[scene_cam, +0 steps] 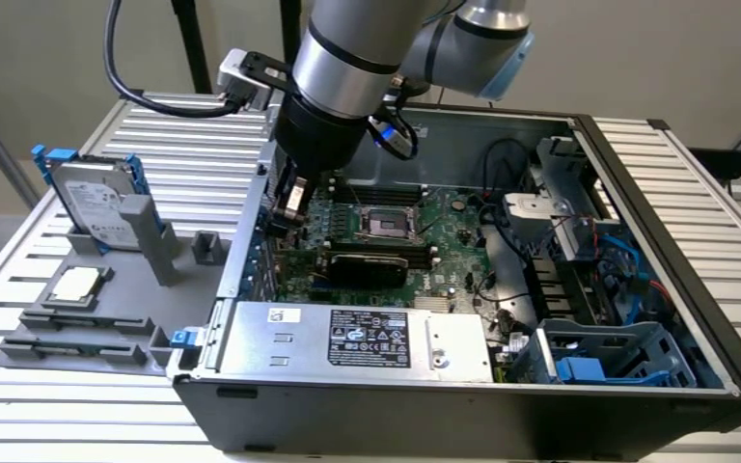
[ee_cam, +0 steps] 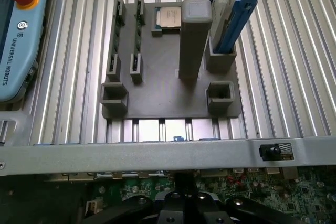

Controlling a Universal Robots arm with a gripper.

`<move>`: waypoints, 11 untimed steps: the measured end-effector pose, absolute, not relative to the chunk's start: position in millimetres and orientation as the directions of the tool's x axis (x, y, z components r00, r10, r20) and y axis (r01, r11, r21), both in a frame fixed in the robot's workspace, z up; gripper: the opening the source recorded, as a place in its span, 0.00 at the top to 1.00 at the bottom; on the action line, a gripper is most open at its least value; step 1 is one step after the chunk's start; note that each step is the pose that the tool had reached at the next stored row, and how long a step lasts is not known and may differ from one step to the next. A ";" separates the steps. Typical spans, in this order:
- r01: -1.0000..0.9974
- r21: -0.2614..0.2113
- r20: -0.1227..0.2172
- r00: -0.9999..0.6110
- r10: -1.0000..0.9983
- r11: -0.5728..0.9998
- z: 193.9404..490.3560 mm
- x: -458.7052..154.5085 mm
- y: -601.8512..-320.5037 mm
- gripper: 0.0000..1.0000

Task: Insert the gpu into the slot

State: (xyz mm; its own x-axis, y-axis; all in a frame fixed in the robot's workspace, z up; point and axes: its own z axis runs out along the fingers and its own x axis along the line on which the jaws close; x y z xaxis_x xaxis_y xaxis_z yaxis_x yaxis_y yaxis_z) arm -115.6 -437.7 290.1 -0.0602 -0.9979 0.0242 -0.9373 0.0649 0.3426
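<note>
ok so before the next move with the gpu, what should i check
1. Gripper shut: ok.
2. Gripper low inside the open black computer case, over the green motherboard: ok.
3. Small black rectangular circuit card on the board beside the gripper, held: no.
4. Card fully seated in the bright-blue slot strip: cannot tell.
5. Grey hard drive with blue rails standing in its holder outside the case: ok.
</note>
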 end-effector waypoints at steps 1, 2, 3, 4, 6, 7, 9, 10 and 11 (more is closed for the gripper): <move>-0.937 0.342 0.024 -0.061 -0.998 0.065 290.5 -115.3 -437.7 0.89; -0.937 0.342 0.023 -0.061 -0.998 0.065 291.0 -115.0 -437.6 0.89; -0.938 0.342 0.023 -0.061 -0.998 0.065 292.2 -114.8 -437.6 0.89; -0.938 0.340 0.024 -0.061 -0.998 0.065 293.8 -114.5 -437.7 0.89; -0.941 0.333 0.023 -0.061 -0.998 0.065 295.7 -114.1 -437.7 0.89; -0.944 0.324 0.023 -0.061 -0.998 0.065 295.9 -113.9 -437.7 0.89; -0.954 0.291 0.021 -0.062 -0.998 0.065 296.0 -114.0 -437.7 0.89; -0.960 0.274 0.020 -0.062 -0.998 0.065 296.0 -114.0 -437.7 0.89; -0.964 0.256 0.018 -0.062 -0.998 0.065 295.9 -113.9 -437.7 0.89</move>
State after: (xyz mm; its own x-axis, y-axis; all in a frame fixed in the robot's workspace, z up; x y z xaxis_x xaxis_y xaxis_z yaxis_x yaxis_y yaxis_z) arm -113.9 -437.7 295.9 -0.0624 -0.9979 0.0183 -0.9644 0.0650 0.2562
